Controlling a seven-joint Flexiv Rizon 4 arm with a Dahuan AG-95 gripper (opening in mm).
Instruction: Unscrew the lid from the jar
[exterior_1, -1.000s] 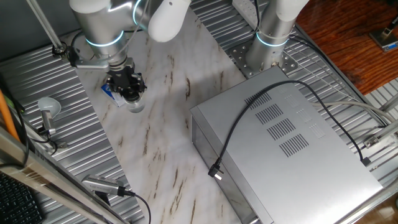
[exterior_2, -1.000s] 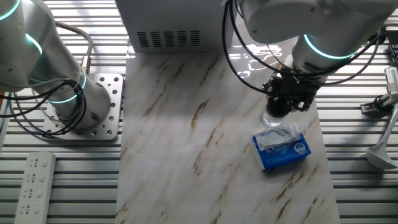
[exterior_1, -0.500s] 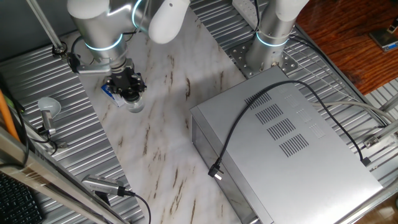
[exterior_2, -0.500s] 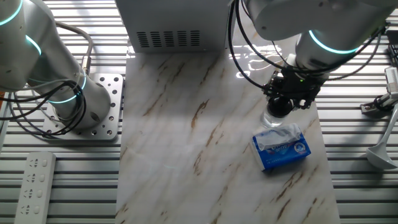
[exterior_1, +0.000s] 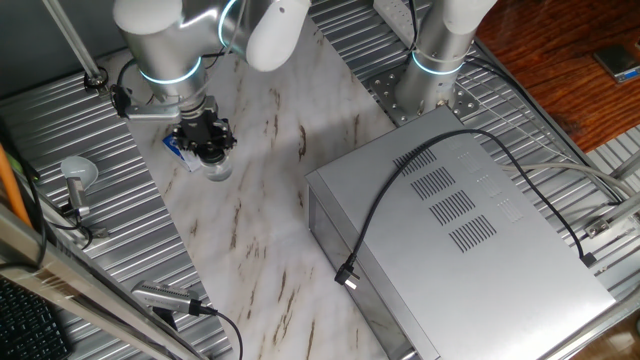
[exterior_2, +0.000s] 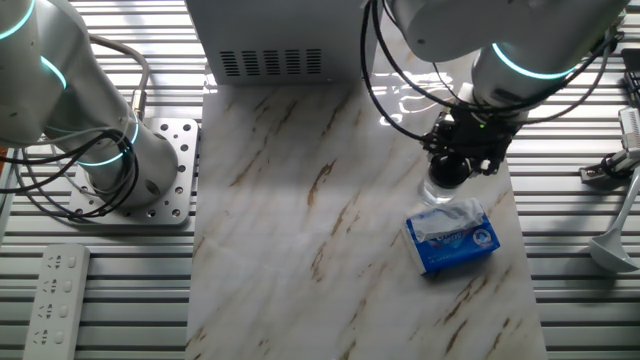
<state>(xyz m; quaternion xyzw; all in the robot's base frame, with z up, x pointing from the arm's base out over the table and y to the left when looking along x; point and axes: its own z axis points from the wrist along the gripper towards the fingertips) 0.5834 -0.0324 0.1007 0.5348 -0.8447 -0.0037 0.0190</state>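
Observation:
The small clear jar (exterior_1: 218, 169) stands upright on the marble board, right against a blue-and-white packet. It also shows in the other fixed view (exterior_2: 436, 192), below the gripper. My gripper (exterior_1: 207, 146) points straight down onto the jar's top, and its black fingers close around the black lid (exterior_2: 450, 169). The lid is mostly hidden between the fingers and merges with them. In the other fixed view the gripper (exterior_2: 455, 160) sits directly over the jar.
The blue-and-white packet (exterior_2: 452, 238) lies beside the jar. A large grey metal box (exterior_1: 460, 230) with a black cable fills the right of the board. A second arm's base (exterior_2: 118, 165) stands on a plate. A white disc on a metal stem (exterior_1: 76, 176) is at the left.
The arm's upper links have shifted slightly and the gripper has turned a little about its vertical axis over the jar. The jar and the packet stay in place.

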